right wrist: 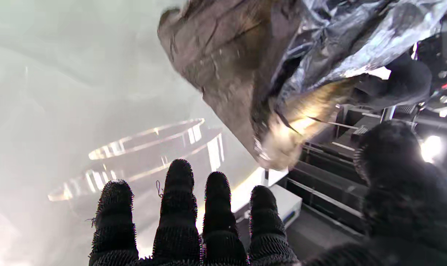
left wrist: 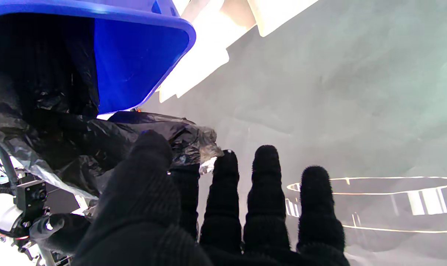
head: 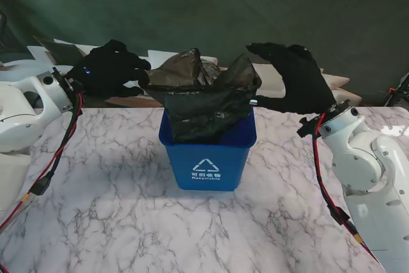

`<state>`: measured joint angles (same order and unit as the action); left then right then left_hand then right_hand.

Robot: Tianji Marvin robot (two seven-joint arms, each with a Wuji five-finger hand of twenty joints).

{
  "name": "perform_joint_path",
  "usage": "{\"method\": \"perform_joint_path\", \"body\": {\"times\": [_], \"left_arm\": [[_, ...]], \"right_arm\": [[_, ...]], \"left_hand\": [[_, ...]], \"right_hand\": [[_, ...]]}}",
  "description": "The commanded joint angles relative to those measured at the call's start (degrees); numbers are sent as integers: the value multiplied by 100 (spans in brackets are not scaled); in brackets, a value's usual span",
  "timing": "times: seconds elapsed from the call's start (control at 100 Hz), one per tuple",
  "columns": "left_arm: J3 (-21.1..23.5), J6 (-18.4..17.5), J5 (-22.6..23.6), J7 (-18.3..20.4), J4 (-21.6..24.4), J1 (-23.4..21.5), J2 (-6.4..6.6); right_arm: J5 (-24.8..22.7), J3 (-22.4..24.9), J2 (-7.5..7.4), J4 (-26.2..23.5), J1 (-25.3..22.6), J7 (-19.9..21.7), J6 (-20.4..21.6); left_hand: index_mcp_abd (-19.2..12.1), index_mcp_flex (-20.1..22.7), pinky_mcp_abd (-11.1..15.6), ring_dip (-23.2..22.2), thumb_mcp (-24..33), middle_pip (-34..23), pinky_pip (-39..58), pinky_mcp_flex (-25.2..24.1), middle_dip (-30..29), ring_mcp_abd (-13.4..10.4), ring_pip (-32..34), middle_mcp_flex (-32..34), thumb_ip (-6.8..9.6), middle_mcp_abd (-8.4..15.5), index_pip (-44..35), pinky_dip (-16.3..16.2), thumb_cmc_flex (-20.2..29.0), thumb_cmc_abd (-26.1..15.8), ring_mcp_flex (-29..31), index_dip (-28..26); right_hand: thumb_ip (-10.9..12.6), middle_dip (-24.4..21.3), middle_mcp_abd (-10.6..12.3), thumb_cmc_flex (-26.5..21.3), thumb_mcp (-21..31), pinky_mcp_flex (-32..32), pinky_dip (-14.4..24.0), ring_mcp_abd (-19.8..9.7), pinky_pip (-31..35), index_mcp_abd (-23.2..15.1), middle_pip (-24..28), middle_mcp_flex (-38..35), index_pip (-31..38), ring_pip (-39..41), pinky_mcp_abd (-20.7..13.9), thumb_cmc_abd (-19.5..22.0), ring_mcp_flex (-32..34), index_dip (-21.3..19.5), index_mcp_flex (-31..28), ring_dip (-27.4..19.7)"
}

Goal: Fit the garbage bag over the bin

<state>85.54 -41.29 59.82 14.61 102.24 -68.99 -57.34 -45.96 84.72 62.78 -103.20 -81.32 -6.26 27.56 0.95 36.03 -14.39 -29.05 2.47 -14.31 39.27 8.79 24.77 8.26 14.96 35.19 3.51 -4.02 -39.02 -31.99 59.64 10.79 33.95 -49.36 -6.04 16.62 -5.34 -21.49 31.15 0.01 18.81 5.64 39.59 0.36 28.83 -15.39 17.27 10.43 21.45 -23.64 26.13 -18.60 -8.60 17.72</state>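
Blue bin (head: 208, 155) sits upright mid-table (head: 96, 209), black garbage bag (head: 204, 97) stuffed in it, top bunched up above the rim, not pulled over the edges. My left hand (head: 108, 68) is at the bag's left edge, thumb and index pinching the plastic. My right hand (head: 294, 78) hovers just right of the bag, fingers spread, holding nothing.

You have a white marble-patterned worktop (head: 115, 209) with grey veins, a shadow lying across its left side. Behind its far edge sit pale cardboard pieces (head: 332, 81) and flat boards, partly hidden. A dark green cloth backdrop (head: 204, 4) fills the rear. In both wrist views you see faint ring-shaped light reflections.
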Motion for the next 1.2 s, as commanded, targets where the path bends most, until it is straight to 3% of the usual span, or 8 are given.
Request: {"method": "perform_joint_path", "body": {"times": [0.0,0.21,0.28,0.61,0.79,0.85,0.95,1.19], "left_arm": [[-66,43,23,111,-65,67,11],[-233,77,53,202,-123,220,18],[-271,98,33,210,-127,236,15],[-297,-44,-15,88,-26,175,-3],[-217,-130,-30,28,65,122,-10],[-169,-154,22,-63,89,92,-18],[-40,-135,55,-162,132,27,-29],[339,-204,42,-364,258,-143,-47]], "right_arm": [[-409,64,-16,-59,-143,-237,159],[-1208,180,-45,-319,-370,-794,244],[-1415,194,-76,-344,-369,-827,316],[-1753,-249,-229,-193,-41,-45,160],[-1631,-579,-216,-7,250,66,-88],[-1650,-661,-215,19,326,73,-183],[-1802,-782,-222,145,533,-44,-212],[-1846,-1209,-175,639,1172,-562,-244]], "left_hand": [[67,92,-107,-51,21,88,78,-91,79,-43,-95,70,25,23,-66,-132,270,-72,65,-86],[51,90,-100,-50,29,92,79,-93,79,-52,-100,66,25,20,-63,-130,268,-74,56,-87],[44,87,-96,-50,27,92,78,-96,80,-54,-100,64,23,24,-60,-129,261,-73,57,-86],[23,68,-92,-54,29,84,86,-89,85,-62,-97,58,21,28,-60,-129,249,-90,58,-90],[0,40,-83,-55,27,87,91,-91,84,-65,-97,45,18,27,-58,-129,240,-108,56,-93],[-17,34,-76,-58,20,83,97,-81,85,-68,-90,51,16,28,-59,-130,224,-107,71,-94],[-4,27,-78,-58,23,79,99,-83,86,-69,-92,56,18,27,-58,-129,226,-110,67,-89],[10,24,-77,-67,32,65,114,-83,95,-78,-80,51,25,26,-76,-132,248,-108,72,-85]], "right_hand": [[142,-79,-1,189,-104,-127,71,14,-143,-425,-132,245,-119,-166,-175,-131,-199,83,279,-85],[194,-134,-128,132,-202,-198,71,56,-150,200,-135,485,-89,-283,-175,-11,-430,-37,229,-159],[208,-163,-121,-54,-209,-226,63,66,-142,-401,-151,488,7,-330,-173,-70,-483,-89,-37,-205],[257,-280,-310,-697,-662,-249,-236,172,-54,90,-304,466,840,-526,-84,150,-611,-816,-1067,-490],[328,-84,-325,-2046,-1338,-192,-630,178,326,-984,110,32,2715,-371,-40,430,-387,-2087,-1683,-485],[107,254,-291,-2148,-526,-117,-695,191,489,-1794,422,-353,3980,-146,21,30,-132,-1952,-1936,-334],[-205,710,-160,-2039,587,-3,-716,137,691,-2450,715,-779,4391,207,62,-219,172,-2350,-2406,-93],[-422,1162,20,-2184,759,34,-717,-14,944,-1949,1185,-989,4833,746,20,270,373,-2477,-2056,168]]}}
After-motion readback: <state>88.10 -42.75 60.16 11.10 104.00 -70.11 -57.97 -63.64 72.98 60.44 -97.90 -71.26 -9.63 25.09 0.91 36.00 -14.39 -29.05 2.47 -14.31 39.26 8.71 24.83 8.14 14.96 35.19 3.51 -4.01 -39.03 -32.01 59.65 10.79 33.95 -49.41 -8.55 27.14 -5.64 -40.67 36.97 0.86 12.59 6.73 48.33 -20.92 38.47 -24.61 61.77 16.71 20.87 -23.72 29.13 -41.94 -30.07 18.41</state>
